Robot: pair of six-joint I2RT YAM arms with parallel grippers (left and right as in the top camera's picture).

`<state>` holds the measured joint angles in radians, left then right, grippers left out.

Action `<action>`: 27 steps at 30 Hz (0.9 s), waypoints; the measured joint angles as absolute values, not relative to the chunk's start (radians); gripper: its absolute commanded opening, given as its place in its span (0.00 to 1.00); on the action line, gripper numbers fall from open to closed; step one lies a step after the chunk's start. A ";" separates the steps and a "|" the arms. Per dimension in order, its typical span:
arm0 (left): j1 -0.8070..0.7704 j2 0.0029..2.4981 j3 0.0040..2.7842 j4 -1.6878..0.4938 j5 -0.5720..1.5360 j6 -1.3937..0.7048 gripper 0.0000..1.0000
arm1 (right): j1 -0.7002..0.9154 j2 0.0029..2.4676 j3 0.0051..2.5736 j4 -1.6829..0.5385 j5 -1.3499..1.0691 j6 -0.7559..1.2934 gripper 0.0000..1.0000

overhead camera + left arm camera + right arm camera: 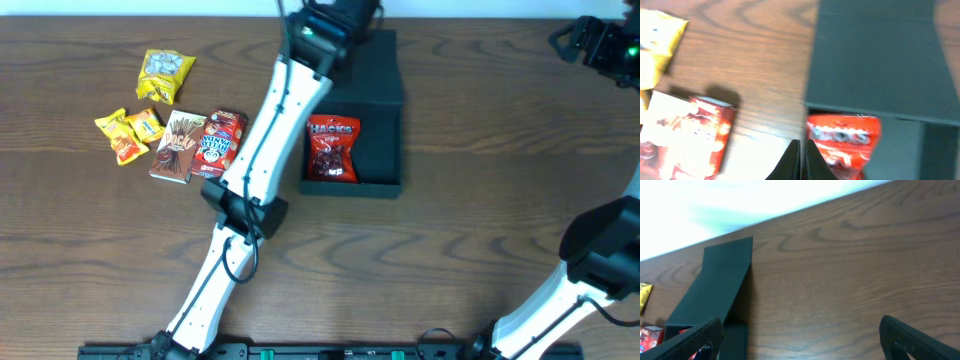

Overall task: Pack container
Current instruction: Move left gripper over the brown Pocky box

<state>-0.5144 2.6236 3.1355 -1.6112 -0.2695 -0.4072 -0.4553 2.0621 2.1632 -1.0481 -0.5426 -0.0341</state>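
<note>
the left gripper [801,150] is closed on nothing, over the container [378,110], whose raised lid stands ahead of it. one red packet [332,148] already lies inside, just right of its tips. off to its left on the bench [480,150] sit a yellow bag [165,75], small yellow packets [146,124], a brown box [177,145] and a red box [220,142], all unpacked. the right gripper [801,330] hangs wide open and empty, with the container ahead to its left. packing looks barely begun.

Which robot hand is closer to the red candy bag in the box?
Left. The left gripper is at the container's edge, right by the red bag, fingers shut. The right gripper is far off, open, near the table's far right corner.
</note>
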 measured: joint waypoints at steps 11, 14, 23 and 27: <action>-0.321 2.613 3.112 -1.612 -0.186 -0.240 0.06 | -0.455 2.062 2.163 -1.050 -0.543 -0.034 0.99; -0.289 2.514 2.955 -1.611 -0.171 -0.210 0.06 | -0.455 2.062 2.163 -1.050 -0.543 -0.034 0.99; -0.156 2.044 2.343 -1.605 -0.278 -0.172 0.06 | -0.445 2.062 2.163 -1.050 -0.543 -0.035 0.99; -0.080 1.978 2.128 -1.523 -0.208 -0.078 0.06 | -0.432 2.062 2.163 -1.058 -0.543 -0.034 0.99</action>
<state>-0.0803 1.9778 2.1284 -1.5230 -0.2085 -0.0784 -0.4324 2.0621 2.1632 -1.0580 -0.5430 -0.0341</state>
